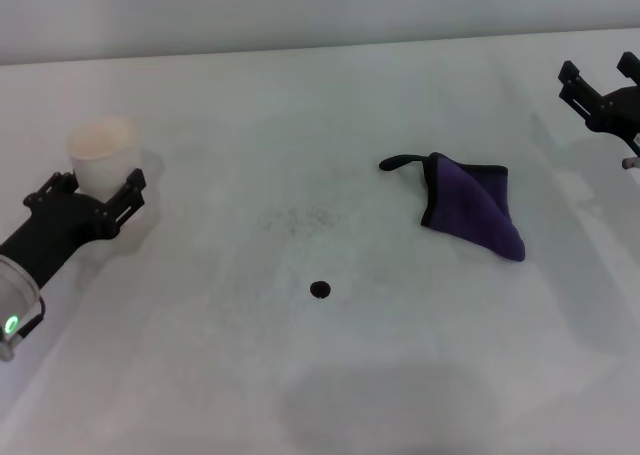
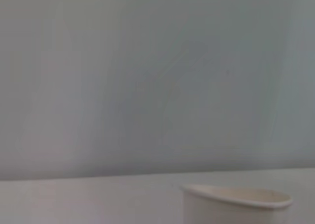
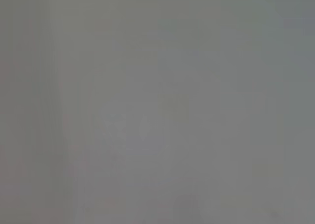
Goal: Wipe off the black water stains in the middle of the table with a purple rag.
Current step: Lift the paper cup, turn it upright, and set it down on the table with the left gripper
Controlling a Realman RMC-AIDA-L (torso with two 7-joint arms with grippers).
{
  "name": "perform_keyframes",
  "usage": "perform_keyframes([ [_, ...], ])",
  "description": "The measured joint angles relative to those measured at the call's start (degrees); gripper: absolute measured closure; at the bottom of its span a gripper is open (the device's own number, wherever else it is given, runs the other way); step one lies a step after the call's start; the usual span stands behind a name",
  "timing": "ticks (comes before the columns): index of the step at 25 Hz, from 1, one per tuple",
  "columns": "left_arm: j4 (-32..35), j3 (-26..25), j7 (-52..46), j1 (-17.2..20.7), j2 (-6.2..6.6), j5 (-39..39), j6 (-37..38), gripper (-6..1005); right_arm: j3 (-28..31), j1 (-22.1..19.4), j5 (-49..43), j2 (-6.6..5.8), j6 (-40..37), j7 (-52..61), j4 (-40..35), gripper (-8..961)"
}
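Mid-table: black water stains (image 1: 320, 289), one dot; purple rag (image 1: 470, 207) lying well apart, ungrasped. Right gripper (image 1: 600, 73) spread, empty; left gripper (image 1: 90, 190) spread beside paper cup (image 1: 102, 151). Risk: left arm's movement toppling cup

You see a purple rag (image 1: 470, 208) edged in black, one black stain dot (image 1: 320, 289), a cream cup (image 1: 102, 150) — all on your white bench (image 1: 300, 95).

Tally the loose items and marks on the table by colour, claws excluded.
Purple: 1, the purple rag
Black: 1, the black water stains, a single dot
Cream: 1, the paper cup
Total: 3
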Motion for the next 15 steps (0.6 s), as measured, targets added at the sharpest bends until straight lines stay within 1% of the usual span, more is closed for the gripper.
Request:
perform_keyframes([
  [5, -1.3, 0.0, 1.5, 0.1, -0.03, 0.2, 0.4, 277, 0.0, 0.4, -0.1, 0.08, 0.0, 0.0, -0.1, 94],
  [15, -1.8, 0.0, 4.1, 2.0, -0.11, 1.2, -0.7, 266, -0.1, 0.4, -0.1, 0.09, -0.1, 0.2, -0.1, 95],
])
